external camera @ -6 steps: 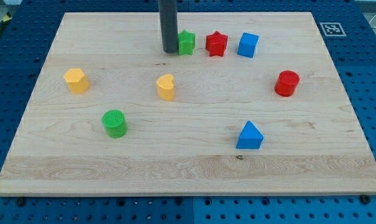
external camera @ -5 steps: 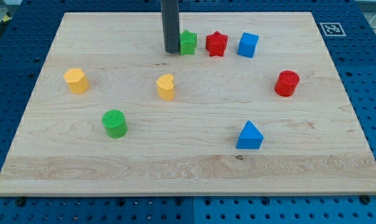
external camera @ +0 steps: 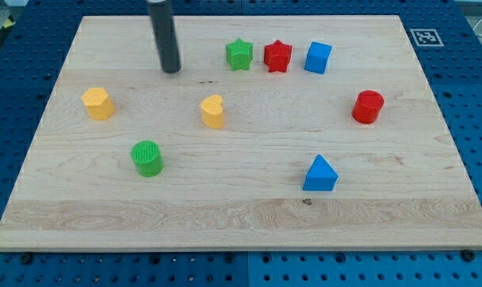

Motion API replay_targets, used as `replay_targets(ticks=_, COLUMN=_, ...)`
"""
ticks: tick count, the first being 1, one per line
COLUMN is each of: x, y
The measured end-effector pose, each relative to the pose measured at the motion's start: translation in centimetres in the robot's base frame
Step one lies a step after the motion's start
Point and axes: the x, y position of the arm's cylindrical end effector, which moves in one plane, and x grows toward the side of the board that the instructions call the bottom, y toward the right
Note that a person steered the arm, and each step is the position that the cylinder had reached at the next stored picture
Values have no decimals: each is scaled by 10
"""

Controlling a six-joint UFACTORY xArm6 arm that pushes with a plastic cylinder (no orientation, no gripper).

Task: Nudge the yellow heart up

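The yellow heart (external camera: 213, 111) stands left of the board's middle. My tip (external camera: 171, 70) is above it and to its left, well apart from it. The tip touches no block. A green star (external camera: 239, 54) stands to the tip's right near the view's top.
A red star (external camera: 278, 56) and a blue cube (external camera: 318, 57) stand in a row right of the green star. A yellow hexagon block (external camera: 98, 104) is at the left, a green cylinder (external camera: 147, 158) lower left, a red cylinder (external camera: 368, 107) at the right, a blue triangle (external camera: 319, 174) lower right.
My tip has moved to the view's left, away from the green star, and slightly down. The green star has moved slightly right; no other block has moved.
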Motion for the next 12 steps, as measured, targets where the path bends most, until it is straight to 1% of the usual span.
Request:
replay_targets(ticks=2, x=97, y=-6)
replay_targets(ticks=3, x=125, y=-11)
replay_targets(ticks=5, x=130, y=-94)
replay_targets(ticks=6, x=130, y=-105)
replay_targets(ticks=7, x=116, y=-107)
replay_targets(ticks=8, x=70, y=-107)
replay_targets(ticks=9, x=42, y=-107)
replay_targets(ticks=10, x=41, y=-106)
replay_targets(ticks=11, x=58, y=-107)
replay_targets(ticks=12, x=88, y=-110)
